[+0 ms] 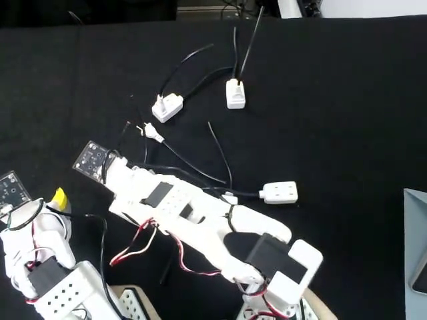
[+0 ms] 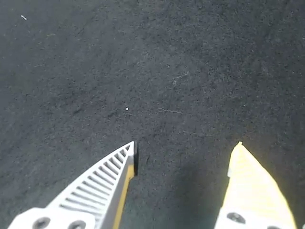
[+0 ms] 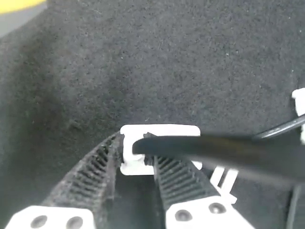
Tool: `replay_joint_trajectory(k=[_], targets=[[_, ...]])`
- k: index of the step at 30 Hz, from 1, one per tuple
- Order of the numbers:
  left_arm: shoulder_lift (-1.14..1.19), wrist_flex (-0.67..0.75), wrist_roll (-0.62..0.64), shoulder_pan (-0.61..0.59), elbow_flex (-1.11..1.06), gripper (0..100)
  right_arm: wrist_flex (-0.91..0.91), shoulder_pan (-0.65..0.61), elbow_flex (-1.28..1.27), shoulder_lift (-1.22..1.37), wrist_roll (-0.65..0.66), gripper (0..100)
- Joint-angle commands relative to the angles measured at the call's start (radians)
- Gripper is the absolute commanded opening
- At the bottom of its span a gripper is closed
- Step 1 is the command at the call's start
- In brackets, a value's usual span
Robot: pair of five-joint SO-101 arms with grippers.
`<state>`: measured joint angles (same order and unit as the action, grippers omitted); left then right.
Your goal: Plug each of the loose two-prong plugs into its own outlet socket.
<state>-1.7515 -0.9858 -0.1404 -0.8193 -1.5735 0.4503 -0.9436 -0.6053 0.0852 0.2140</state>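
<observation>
Black cloth covers the surface (image 1: 347, 100) under two white arms. Nearest the lens, the right gripper (image 3: 136, 150) is clamped on a white plug (image 3: 164, 131), with a dark ribbed finger against either side of its body. A black cord (image 3: 219, 150) crosses in front and hides much of the plug's face. Just beside the gripper, pale bars (image 3: 224, 179) that may be prongs are too blurred to identify. Farther out on the same side, a white shape (image 3: 299, 102) is cut off by the frame edge. Seen from above, the right arm's wrist covers this gripper and the plug it holds.

The left gripper (image 2: 186, 143) hangs with its jaws spread wide, one finger white and one yellow, over bare cloth.

Just beyond the right gripper's wrist, a loose plug (image 1: 152, 133) lies on the cloth with its cord trailing back under the arm. Farther past it sit a white block (image 1: 168, 107) and a second white block (image 1: 235, 93), each on a black cord; whether they are sockets or plugs is hard to tell. Well behind the gripper, beside the right arm's forearm, lies an outlet socket (image 1: 280, 193), and its cord disappears under the arm.
</observation>
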Motion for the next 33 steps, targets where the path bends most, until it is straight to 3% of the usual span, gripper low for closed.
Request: replay_joint_trajectory(k=[1, 9, 16, 25, 29, 33], targets=[[-0.006, 0.006, 0.008, -0.001, 0.005, 31, -0.012, 0.063, 0.03, -0.102, 0.071, 1.1], [-0.012, -0.032, 0.006, 0.025, 0.013, 31, -0.109, 0.199, 0.03, -0.274, 0.201, 1.1], [-0.012, -0.032, 0.006, 0.025, 0.012, 31, -0.252, 0.404, 0.025, -0.294, 0.206, 1.2], [-0.012, -0.032, 0.006, 0.025, 0.012, 31, -0.445, 0.589, 0.051, -0.064, 0.206, 1.5], [-0.012, -0.032, 0.006, 0.025, 0.012, 31, -0.39, 0.64, 0.176, 0.067, 0.203, 3.4], [-0.012, -0.032, 0.006, 0.025, 0.008, 31, -0.189, 0.646, 0.312, 0.107, 0.071, 17.1]])
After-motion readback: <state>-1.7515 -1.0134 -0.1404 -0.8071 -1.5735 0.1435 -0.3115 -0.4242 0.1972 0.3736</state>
